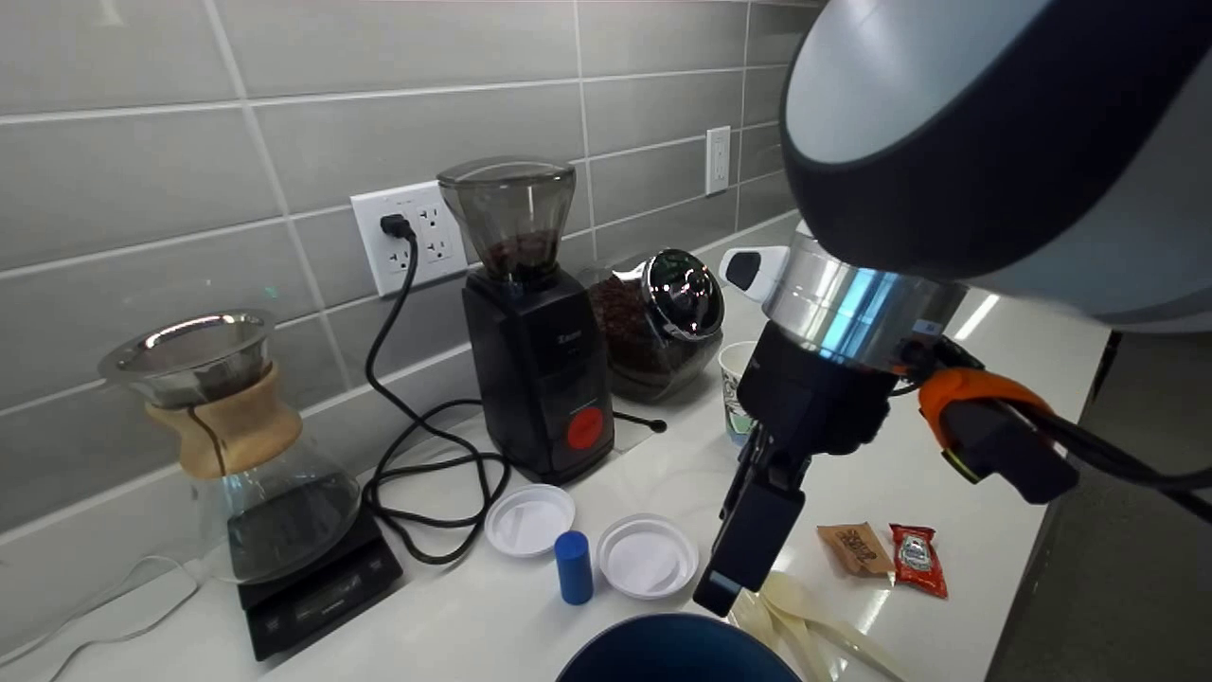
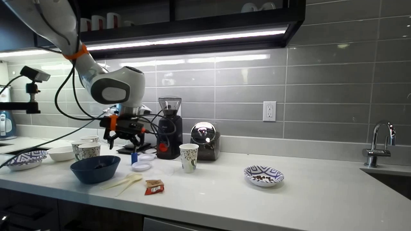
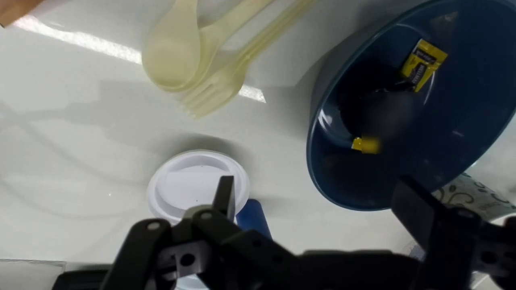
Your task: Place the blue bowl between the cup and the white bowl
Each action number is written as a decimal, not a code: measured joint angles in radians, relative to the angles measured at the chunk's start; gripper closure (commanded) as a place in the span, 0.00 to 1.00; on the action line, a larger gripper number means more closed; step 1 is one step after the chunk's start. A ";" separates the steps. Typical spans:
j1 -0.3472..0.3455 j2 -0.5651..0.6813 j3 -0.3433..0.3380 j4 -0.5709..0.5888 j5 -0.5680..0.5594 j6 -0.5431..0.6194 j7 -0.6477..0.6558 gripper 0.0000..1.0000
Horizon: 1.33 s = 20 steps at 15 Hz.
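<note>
The gripper (image 3: 316, 193) was spread wide with nothing in it, maybe to pinch the blue bowl (image 2: 93, 174) by its edge.

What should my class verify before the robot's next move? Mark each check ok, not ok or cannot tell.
1. Jaws open: ok, spread apart in the wrist view.
2. Wide, round, glossy navy-blue bowl gripped: not ok, not held yet.
3. That bowl empty: not ok, small yellow packet inside.
4. Lone, white, tapering, patterned paper cup upright: ok.
5. Room between that cup and the shallow, white, blue-patterned bowl: cannot tell, the gap looks close to the navy-blue bowl's width.
</note>
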 measured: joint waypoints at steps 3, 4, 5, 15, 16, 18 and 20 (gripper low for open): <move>-0.006 0.048 0.027 0.028 0.022 0.000 -0.040 0.00; -0.009 0.063 0.038 0.036 0.023 0.000 -0.044 0.00; -0.012 0.077 0.048 0.043 0.023 0.000 -0.044 0.00; -0.052 0.141 0.120 0.058 0.023 -0.001 -0.044 0.61; -0.054 0.144 0.122 0.058 0.023 -0.001 -0.044 0.67; -0.059 0.146 0.128 0.058 0.022 -0.002 -0.044 0.71; -0.064 0.148 0.130 0.058 0.022 -0.004 -0.044 0.80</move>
